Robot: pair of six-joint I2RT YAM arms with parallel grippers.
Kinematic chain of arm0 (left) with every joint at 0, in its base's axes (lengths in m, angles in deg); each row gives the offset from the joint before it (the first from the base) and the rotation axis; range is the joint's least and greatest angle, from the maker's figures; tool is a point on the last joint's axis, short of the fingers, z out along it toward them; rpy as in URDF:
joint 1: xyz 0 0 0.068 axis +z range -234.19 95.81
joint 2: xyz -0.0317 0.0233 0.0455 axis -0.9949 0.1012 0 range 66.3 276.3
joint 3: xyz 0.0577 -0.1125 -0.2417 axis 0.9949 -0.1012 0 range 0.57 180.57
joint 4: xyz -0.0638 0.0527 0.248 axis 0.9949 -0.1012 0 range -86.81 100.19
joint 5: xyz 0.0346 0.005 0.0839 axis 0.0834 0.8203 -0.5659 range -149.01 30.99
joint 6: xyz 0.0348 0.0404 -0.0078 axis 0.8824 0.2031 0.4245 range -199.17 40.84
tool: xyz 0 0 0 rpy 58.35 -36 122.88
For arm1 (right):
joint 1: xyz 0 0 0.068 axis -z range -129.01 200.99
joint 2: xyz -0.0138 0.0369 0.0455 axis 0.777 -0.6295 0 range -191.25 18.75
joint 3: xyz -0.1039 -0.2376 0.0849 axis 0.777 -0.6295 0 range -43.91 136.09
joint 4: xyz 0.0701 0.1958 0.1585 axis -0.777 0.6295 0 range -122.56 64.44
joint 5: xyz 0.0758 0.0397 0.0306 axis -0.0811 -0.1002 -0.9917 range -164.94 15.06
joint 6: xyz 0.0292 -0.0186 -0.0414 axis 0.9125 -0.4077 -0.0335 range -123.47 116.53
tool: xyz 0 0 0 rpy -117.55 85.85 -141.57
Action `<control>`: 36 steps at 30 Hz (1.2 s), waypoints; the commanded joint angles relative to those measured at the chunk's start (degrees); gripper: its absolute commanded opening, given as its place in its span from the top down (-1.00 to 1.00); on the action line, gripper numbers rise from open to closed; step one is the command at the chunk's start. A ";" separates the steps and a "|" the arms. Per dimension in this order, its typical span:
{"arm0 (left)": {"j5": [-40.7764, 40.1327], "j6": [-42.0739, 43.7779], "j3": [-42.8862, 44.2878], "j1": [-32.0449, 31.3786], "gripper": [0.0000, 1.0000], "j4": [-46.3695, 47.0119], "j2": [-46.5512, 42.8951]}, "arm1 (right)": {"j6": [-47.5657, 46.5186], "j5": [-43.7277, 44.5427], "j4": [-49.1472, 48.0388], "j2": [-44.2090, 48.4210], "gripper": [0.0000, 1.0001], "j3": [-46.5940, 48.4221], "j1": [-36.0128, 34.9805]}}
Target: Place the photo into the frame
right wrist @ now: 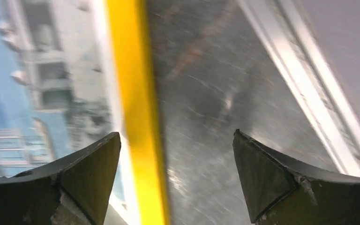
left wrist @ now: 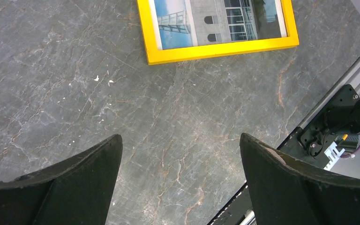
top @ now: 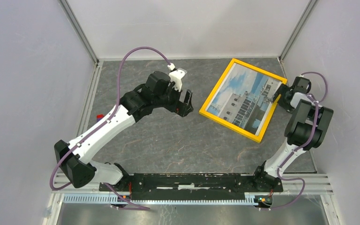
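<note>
- A black flat mounting rail [top: 192, 182] runs along the bottom edge of the overhead view and carries both arm bases.
- The dark grey, veined, stone-look worktop [top: 168, 140] spreads upward from it, bordered by aluminium channels left and right.
- The white-and-black left arm [top: 108, 126] rises from the lower left toward the centre, with a purple cable [top: 136, 50] looping over it.
- The left arm's fingers [left wrist: 75, 183] stand wide apart with nothing between them. They hang over bare worktop, well apart from the frame, whose corner shows at the top of the left wrist view.
- The thin rectangular picture frame of bright orange-yellow wood [top: 217, 86] lies flat and turned at an angle in the upper right of the overhead view.
- The paper photo of a pale, many-windowed building under blue sky [top: 243, 98] lies inside the frame's opening, a white margin showing along the wood.
- The right arm [top: 309, 124] stands at the right edge, bent back toward the frame's right-hand corner.
- The right arm's fingers [right wrist: 84, 178] are spread apart and clamp nothing. In the blurred right wrist view one finger sits over the photo and the other over the worktop, with the yellow rail between them.
- Pale enclosure walls [top: 187, 28] close off the far side.
</note>
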 commanded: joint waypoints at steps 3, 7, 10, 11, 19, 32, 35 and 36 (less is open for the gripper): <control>1.38 -0.05 -0.99 0.29 -1.00 3.60 -2.42 | -7.46 18.97 10.52 11.31 -0.96 -3.20 -1.99; -0.58 0.13 -2.62 0.95 -1.00 5.68 -3.70 | -9.47 21.86 14.42 21.18 -0.96 -5.21 -4.47; 0.26 -0.48 -1.83 2.03 -1.00 4.89 -3.16 | -10.23 21.18 15.63 29.60 -0.96 -7.19 -10.70; -0.01 -0.22 -1.80 2.07 -1.00 5.03 -3.72 | -10.23 20.60 15.37 32.94 -0.96 -8.29 -13.32; -4.70 -0.98 3.32 2.38 -1.00 4.48 -7.86 | -7.03 1.47 12.26 47.59 -0.96 -12.50 -35.36; -13.29 -4.97 10.73 2.40 -1.00 4.75 -28.39 | -2.27 -8.52 17.01 68.43 -0.96 -1.96 -42.04; -15.32 -4.81 10.67 2.43 -1.00 4.37 -32.58 | -1.70 -7.69 17.13 71.02 -0.96 -0.72 -42.04; -15.85 -4.67 10.58 2.41 -1.00 4.37 -33.98 | -1.60 -7.56 17.17 71.97 -0.96 -0.54 -41.99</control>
